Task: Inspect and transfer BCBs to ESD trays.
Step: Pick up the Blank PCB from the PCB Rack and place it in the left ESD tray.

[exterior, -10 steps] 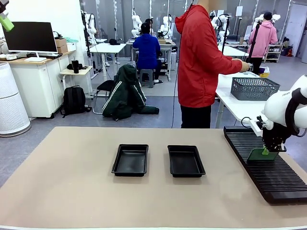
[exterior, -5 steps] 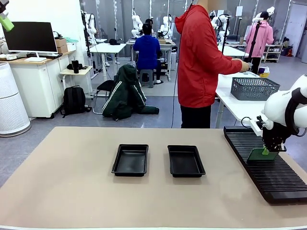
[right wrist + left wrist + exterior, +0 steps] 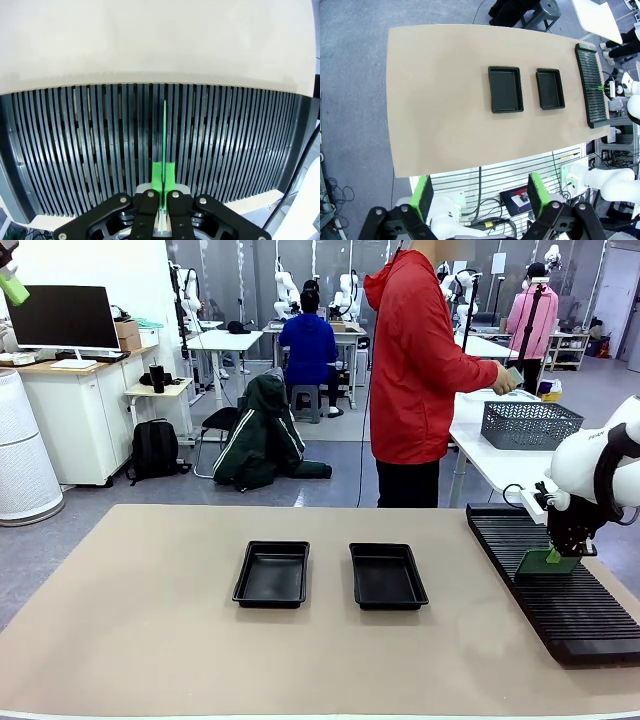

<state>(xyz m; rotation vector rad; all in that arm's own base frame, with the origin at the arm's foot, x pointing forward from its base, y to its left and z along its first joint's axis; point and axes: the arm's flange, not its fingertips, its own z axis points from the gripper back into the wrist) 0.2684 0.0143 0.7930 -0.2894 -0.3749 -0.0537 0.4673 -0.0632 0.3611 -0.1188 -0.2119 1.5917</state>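
1. A small screen (image 3: pixel 521 197) below the left gripper (image 3: pixel 479 197) shows a red patch. Any writing on it is too small to read.
2. The right gripper (image 3: pixel 163 172) is clamped narrow on the top edge of a BCB (image 3: pixel 164 130). The green pads press both faces of the board.
3. That BCB (image 3: pixel 545 562) stands on edge straight out from the right gripper (image 3: pixel 567 545), in a slot of the black ribbed rack (image 3: pixel 575 615). The slots on either side of it look bare.
4. The left gripper hangs high with its jaws spread wide and holds nothing.
5. Far below the left gripper, the farther ESD tray (image 3: pixel 505 89) and the nearer ESD tray (image 3: pixel 550 88) lie side by side, apart, and each shows a bare black floor.
6. From the right gripper, the nearer ESD tray (image 3: pixel 387 578) lies well off to its left, and the farther ESD tray (image 3: pixel 272 575) lies beyond that.
7. Behind the rack stands a grey mesh basket (image 3: pixel 530 425). Its contents cannot be made out.
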